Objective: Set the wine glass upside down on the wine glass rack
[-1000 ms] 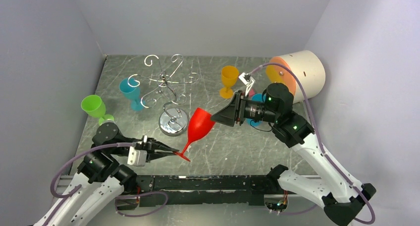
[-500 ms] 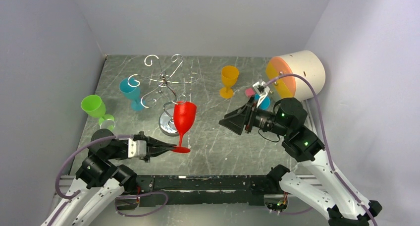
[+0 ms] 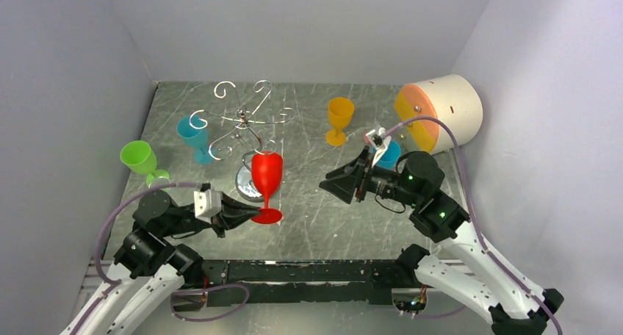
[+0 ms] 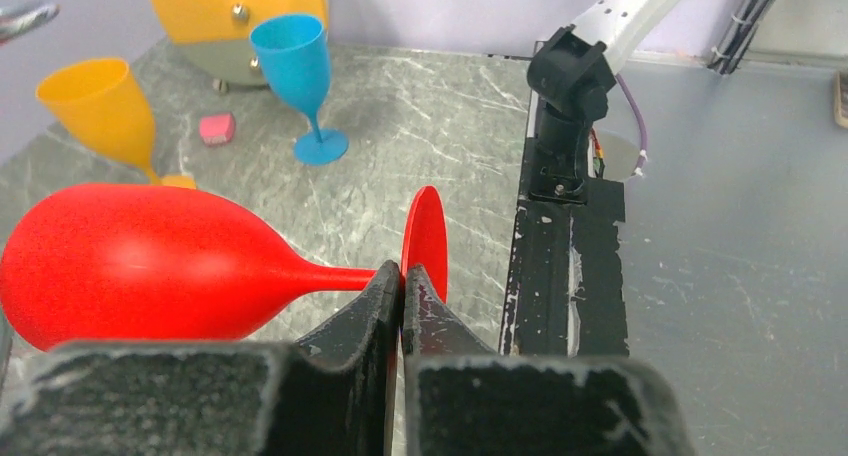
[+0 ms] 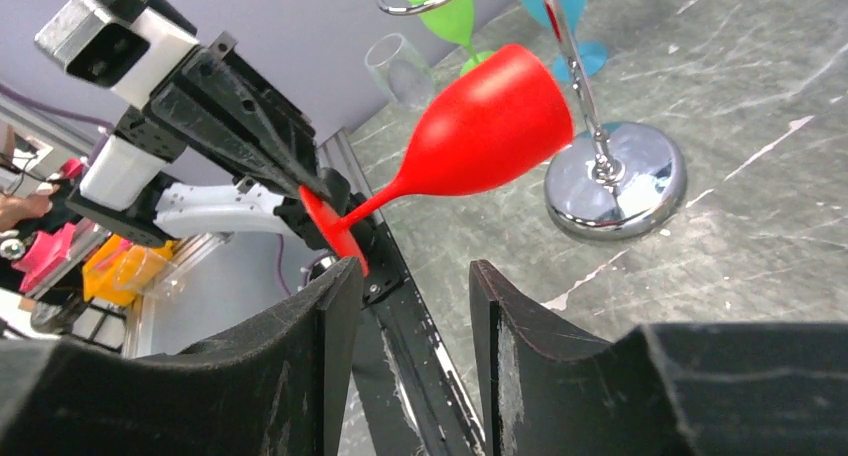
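The red wine glass (image 3: 267, 175) is held upright above the table, its bowl in front of the rack's base. My left gripper (image 3: 254, 217) is shut on the edge of its foot; in the left wrist view the gripper (image 4: 402, 273) pinches the red foot. The wine glass rack (image 3: 242, 122) is a silver wire stand with scroll arms and a round shiny base (image 3: 245, 184), behind the glass. My right gripper (image 3: 328, 182) is open and empty to the right of the glass; its view shows the gripper (image 5: 412, 266) and the red glass (image 5: 488, 126).
A green glass (image 3: 139, 159) and a blue glass (image 3: 192, 134) stand left of the rack. An orange glass (image 3: 339, 116), another blue glass (image 3: 387, 153) and a cream cylinder with an orange face (image 3: 441, 111) are at the right. A black rail (image 3: 308, 269) runs along the near edge.
My left gripper has turned the red glass from tilted to upright and moved it left toward the rack. My right gripper let go of the bowl and drew back to the right.
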Robot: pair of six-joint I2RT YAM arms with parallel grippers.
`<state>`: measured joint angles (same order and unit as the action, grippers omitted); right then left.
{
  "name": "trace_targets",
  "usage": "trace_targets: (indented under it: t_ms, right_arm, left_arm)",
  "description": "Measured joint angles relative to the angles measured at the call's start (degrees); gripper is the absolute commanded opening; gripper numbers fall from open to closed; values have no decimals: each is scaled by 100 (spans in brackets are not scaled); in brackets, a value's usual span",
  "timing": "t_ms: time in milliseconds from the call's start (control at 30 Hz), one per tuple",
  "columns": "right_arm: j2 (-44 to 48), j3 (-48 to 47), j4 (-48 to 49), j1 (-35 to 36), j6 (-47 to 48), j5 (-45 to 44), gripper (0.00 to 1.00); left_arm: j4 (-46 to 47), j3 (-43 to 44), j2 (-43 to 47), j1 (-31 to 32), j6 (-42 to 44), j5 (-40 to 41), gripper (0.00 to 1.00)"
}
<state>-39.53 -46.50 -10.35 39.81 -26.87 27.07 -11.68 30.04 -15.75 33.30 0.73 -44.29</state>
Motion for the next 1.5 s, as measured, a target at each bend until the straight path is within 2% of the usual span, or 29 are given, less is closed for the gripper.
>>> trace_targets:
  t_ms: [333, 533, 733, 1100, 1333, 1500]
  right_arm:
    - [-575, 28, 332, 979, 0, -404, 45]
    - [-931, 98, 765, 1589, -17, -603, 45]
    - [-1491, 96, 802, 2238, 68, -767, 43]
    - [-2041, 74, 997, 2522, 79, -955, 40]
    - [-2059, 74, 1132, 2583, 33, -1130, 49]
    - [-1899, 74, 1108, 2590, 35, -1447, 50]
  left_arm:
    - [-282, 269, -811, 0, -605, 428, 7]
    - [-337, 269, -754, 0, -682, 426, 7]
    - [-334, 269, -601, 0, -715, 424, 7]
    - [-337, 269, -588, -11, -763, 391, 7]
    - [-319, 269, -616, -9, -796, 267, 7]
    - [-319, 269, -627, -9, -811, 243, 7]
